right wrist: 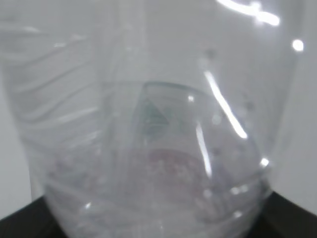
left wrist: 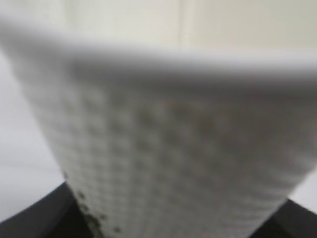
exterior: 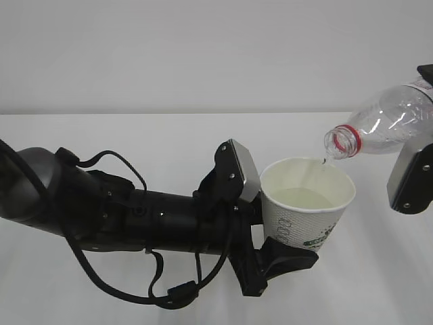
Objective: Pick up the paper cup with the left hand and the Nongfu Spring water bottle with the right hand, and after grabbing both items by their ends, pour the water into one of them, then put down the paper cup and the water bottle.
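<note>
Even, diffuse light is washing the exterior view, leaving the white table [exterior: 135, 135] bright and showing only faint, soft shadows, while the picture is staying sharp. In the left wrist view the paper cup [left wrist: 163, 148] is filling the frame badly out of focus. In the right wrist view, white glare streaks are crossing the blurred Nongfu Spring water bottle [right wrist: 148, 148].

a plain white table [exterior: 135, 135] reaches back to a pale wall [exterior: 203, 47].
</note>
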Controlling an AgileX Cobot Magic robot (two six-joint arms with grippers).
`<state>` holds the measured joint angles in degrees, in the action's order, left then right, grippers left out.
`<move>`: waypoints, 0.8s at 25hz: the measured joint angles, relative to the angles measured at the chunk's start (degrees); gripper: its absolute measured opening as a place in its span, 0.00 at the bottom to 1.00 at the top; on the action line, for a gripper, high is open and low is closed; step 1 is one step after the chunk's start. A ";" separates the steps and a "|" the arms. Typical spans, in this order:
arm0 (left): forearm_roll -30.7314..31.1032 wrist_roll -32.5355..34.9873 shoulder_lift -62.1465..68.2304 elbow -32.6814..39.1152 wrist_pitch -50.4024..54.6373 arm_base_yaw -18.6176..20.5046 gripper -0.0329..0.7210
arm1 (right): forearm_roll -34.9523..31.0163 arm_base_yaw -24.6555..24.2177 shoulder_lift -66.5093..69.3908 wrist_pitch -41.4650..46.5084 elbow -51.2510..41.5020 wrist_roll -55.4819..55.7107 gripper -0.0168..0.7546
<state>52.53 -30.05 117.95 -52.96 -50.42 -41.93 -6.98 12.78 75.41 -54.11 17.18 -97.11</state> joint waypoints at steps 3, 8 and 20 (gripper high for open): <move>0.00 0.00 0.00 0.00 0.00 0.00 0.72 | 0.00 0.00 0.00 0.00 0.00 -0.04 0.66; 0.00 0.00 0.00 0.00 0.00 0.00 0.72 | 0.00 0.00 0.00 0.00 0.00 -0.13 0.66; 0.00 0.00 0.00 0.00 0.01 0.00 0.72 | 0.00 0.00 0.00 -0.12 0.00 -0.39 0.66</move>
<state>52.53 -30.05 117.95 -52.96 -50.41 -41.93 -6.98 12.78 75.41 -54.23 17.18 -97.50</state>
